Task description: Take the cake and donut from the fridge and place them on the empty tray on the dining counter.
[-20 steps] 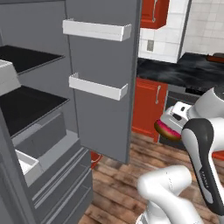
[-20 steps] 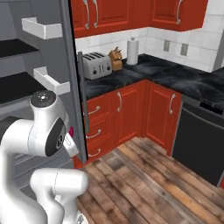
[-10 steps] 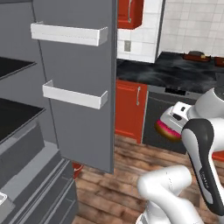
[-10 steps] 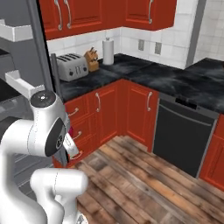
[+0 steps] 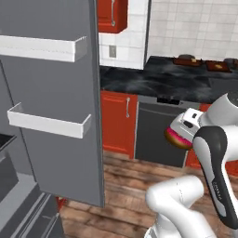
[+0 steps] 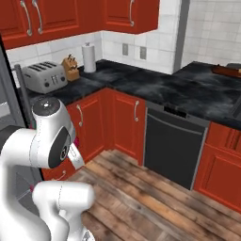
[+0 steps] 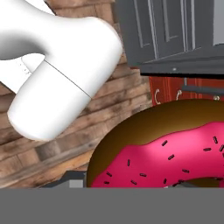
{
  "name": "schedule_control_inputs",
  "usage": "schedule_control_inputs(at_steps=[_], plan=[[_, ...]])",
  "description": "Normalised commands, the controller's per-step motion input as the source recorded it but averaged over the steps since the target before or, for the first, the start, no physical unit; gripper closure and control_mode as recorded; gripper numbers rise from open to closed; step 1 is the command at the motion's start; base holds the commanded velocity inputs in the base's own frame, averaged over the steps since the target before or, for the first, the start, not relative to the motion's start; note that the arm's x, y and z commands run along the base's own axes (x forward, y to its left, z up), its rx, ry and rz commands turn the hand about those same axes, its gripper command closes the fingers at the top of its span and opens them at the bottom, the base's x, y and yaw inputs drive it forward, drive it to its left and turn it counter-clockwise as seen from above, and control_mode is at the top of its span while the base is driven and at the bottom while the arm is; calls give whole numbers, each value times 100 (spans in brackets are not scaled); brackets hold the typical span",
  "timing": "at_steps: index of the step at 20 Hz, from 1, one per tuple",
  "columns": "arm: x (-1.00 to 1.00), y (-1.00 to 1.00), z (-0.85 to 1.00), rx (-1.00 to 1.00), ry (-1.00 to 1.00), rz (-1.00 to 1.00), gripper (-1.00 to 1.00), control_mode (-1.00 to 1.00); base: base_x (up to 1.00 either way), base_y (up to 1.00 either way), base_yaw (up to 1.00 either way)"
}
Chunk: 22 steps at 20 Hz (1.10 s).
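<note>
Kitchen interior. The floor (image 6: 155,197) is laid in brown wooden planks with varied tones. Red base cabinets (image 6: 124,124) with slim metal handles run along two walls and meet in a corner; matching red wall cabinets (image 6: 56,19) hang above. The worktop (image 6: 155,87) is glossy black stone with pale veining. A black dishwasher front (image 6: 172,146) sits between the red doors. The walls (image 6: 212,33) behind are covered in white square tiles, with a grey socket plate (image 5: 112,51) above the worktop. On the worktop stand a silver toaster (image 6: 44,76), a wooden knife block (image 6: 72,69) and a white paper-towel roll (image 6: 88,57). Lighting is even and diffuse.
</note>
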Motion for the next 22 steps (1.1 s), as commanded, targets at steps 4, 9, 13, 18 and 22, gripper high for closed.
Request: schedule_control_inputs(at_steps=[4, 9, 13, 18, 22], plan=[[0, 0, 0, 0, 0, 0, 100, 100, 39, -51, -25], [0, 0, 0, 0, 0, 0, 100, 100, 37, -53, -24], [0, 0, 0, 0, 0, 0, 100, 100, 41, -46, -24], [0, 0, 0, 0, 0, 0, 100, 100, 38, -47, -23], [0, 0, 0, 0, 0, 0, 100, 100, 29, -58, -20]])
